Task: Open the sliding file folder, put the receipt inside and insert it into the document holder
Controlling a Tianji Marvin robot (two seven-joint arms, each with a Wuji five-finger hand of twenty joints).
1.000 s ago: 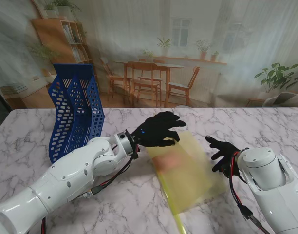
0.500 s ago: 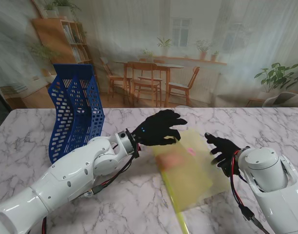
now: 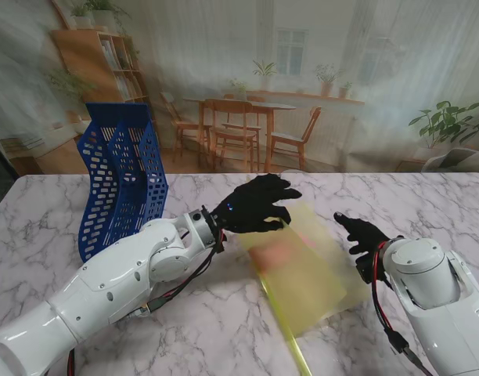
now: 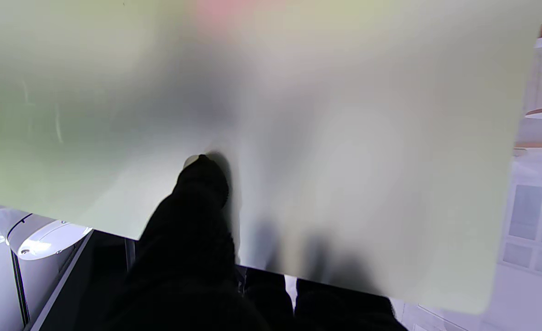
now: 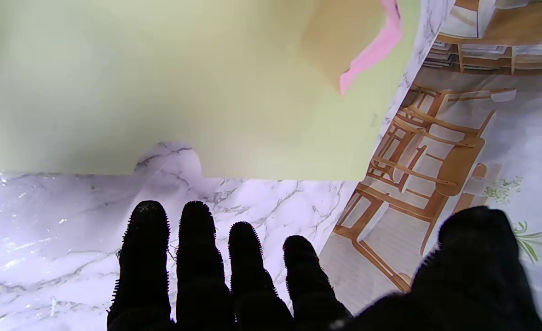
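The yellow translucent file folder slants over the marble table, its far left corner raised. My left hand is partly open on that corner; in the left wrist view the thumb presses on the folder. A pink receipt shows through the plastic, also visible in the right wrist view as the receipt. My right hand is open just off the folder's right edge, its fingers spread short of the folder. The blue document holder stands at the far left.
The folder's slide bar runs along its left edge towards me. Bare marble lies between the document holder and the folder. The table's far edge meets a printed room backdrop.
My right hand has drawn back from the folder's right edge and lifted slightly. The folder has shifted a little in my left hand, which stays put.
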